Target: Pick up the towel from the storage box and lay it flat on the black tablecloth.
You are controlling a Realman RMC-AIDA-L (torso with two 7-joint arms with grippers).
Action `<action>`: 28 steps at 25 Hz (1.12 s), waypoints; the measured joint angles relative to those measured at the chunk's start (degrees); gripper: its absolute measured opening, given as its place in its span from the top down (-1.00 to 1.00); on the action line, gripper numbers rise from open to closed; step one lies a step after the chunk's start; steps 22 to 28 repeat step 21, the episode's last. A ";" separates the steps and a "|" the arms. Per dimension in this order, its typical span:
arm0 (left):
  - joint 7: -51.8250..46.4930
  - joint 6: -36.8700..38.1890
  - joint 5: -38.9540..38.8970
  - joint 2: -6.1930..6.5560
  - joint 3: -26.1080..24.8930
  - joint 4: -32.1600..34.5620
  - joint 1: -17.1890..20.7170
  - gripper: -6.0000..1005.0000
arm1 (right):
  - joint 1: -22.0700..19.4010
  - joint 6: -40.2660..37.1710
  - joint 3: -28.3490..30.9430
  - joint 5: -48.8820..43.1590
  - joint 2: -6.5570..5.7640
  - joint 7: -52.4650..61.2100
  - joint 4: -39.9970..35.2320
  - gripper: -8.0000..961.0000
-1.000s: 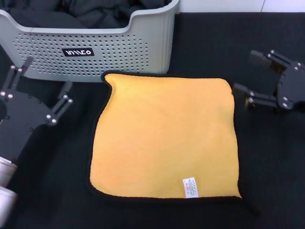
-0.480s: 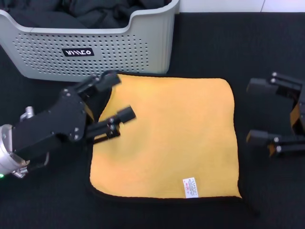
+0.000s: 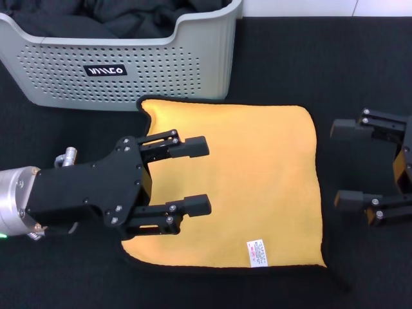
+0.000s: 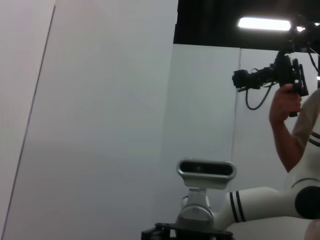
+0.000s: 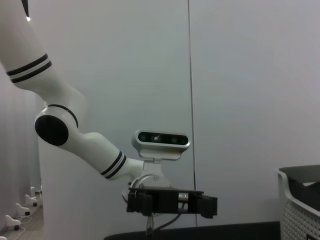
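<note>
The towel [image 3: 257,174] lies flat, yellow-orange side up, on the black tablecloth [image 3: 360,64] in front of the storage box [image 3: 193,71]. Its white care label [image 3: 257,252] is near the front edge. My left gripper [image 3: 201,177] is open and empty, hovering over the towel's left half with its fingers pointing right. My right gripper [image 3: 341,164] is open and empty, just off the towel's right edge. The storage box also shows at the edge of the right wrist view [image 5: 300,200].
Dark crumpled cloths [image 3: 109,19] fill the storage box at the back left. The wrist views show the robot's opposite arm [image 5: 161,140] and a wall. A person holding a camera [image 4: 290,100] stands in the left wrist view.
My left gripper has swung from beside the box over the towel's left half, turning to point right. My right gripper has rotated and shifted slightly toward the front. The towel has not moved.
</note>
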 joint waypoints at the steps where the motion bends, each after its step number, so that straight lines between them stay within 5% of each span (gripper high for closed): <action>1: -0.49 -0.05 0.25 0.14 -0.02 0.14 -0.28 -0.48 | 0.07 0.00 0.22 -0.28 0.13 0.04 -0.01 -0.84; 28: -1.15 -0.09 1.60 -0.11 -0.35 -0.02 -1.12 -0.46 | 0.49 -0.06 0.70 -3.05 1.77 -0.14 0.64 -0.84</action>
